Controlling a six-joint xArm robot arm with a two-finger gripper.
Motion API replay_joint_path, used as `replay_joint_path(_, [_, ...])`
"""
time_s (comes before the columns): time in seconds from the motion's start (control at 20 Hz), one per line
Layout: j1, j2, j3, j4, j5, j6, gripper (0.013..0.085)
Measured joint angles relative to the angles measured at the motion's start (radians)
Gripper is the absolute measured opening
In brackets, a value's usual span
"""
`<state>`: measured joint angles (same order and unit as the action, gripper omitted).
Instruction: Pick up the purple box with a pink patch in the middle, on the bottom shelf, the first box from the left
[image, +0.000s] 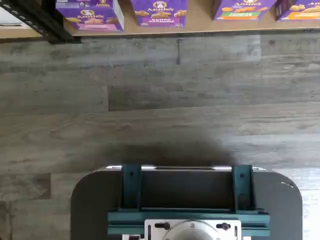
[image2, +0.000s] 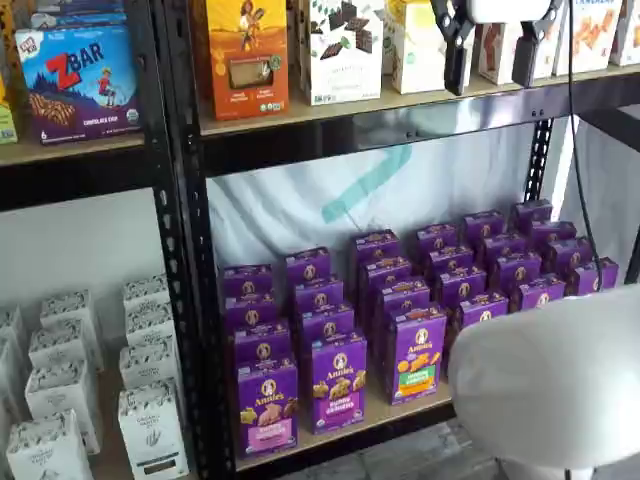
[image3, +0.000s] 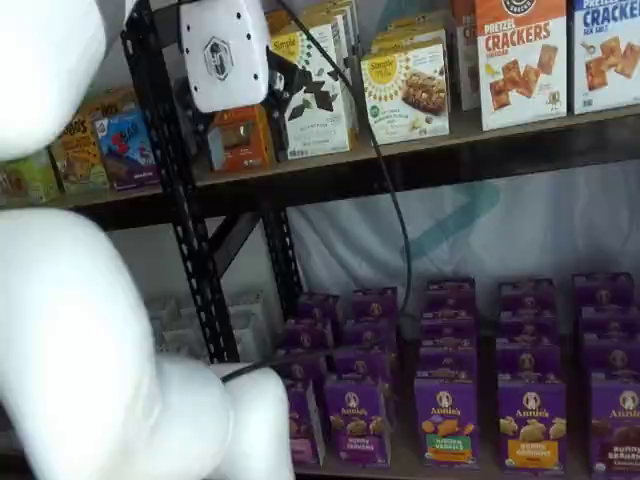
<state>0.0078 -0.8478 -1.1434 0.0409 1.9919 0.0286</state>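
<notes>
Purple box (image2: 267, 408) with the pink patch (image2: 267, 415) stands upright at the near left end of the bottom shelf (image2: 345, 432), front of its column, just right of the black upright (image2: 190, 300). In the wrist view it shows as the left-most carton (image: 91, 14), pink band low on its face.

Handling, judged: thin cardboard carton, light, stiff along its edges but the broad faces would dent under a hard squeeze. Printed surface looks smooth, possibly a little slippery. Best hold is probably across the two narrow sides, upper half, fingers going down either side of the top.

Gripper (image2: 492, 45) hangs high, at the level of the upper shelf, well apart from the box. Its two black fingers (image2: 455, 50) stand plainly apart with nothing between them: jaws wide, empty. A black cable (image2: 575, 130) drops beside it.

Around the box: a like purple carton without a pink band (image2: 338, 383) sits just beside it on the right, then one with a green patch (image2: 417, 352). More purple cartons are lined up behind it, close or touching. White cartons (image2: 150, 425) fill the bay left of the upright.

In the way, judged: upright on the left and neighbour on the right leave narrow finger clearance; the upper shelf's rail (image2: 400, 125) limits approach from above.
</notes>
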Motion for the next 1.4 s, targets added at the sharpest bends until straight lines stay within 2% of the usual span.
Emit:
replay_joint_path(0.1, [0.016,-0.011,0.010,-0.017,-0.018,0.008,0.0850])
replay_joint_path(0.35, [0.001,-0.014,0.017,-0.007,-0.035,-0.001,0.0850])
replay_joint_path(0.7, [0.024,-0.022,0.079,-0.018,-0.094,0.016,0.0850])
replay_joint_path(0.95, [0.063,-0.034,0.168,-0.037,-0.168,0.050,0.0850])
replay_joint_path(1.2, [0.080,-0.050,0.280,-0.028,-0.280,0.069,0.0850])
replay_joint_path(1.4, [0.113,-0.048,0.359,-0.043,-0.367,0.101,0.0850])
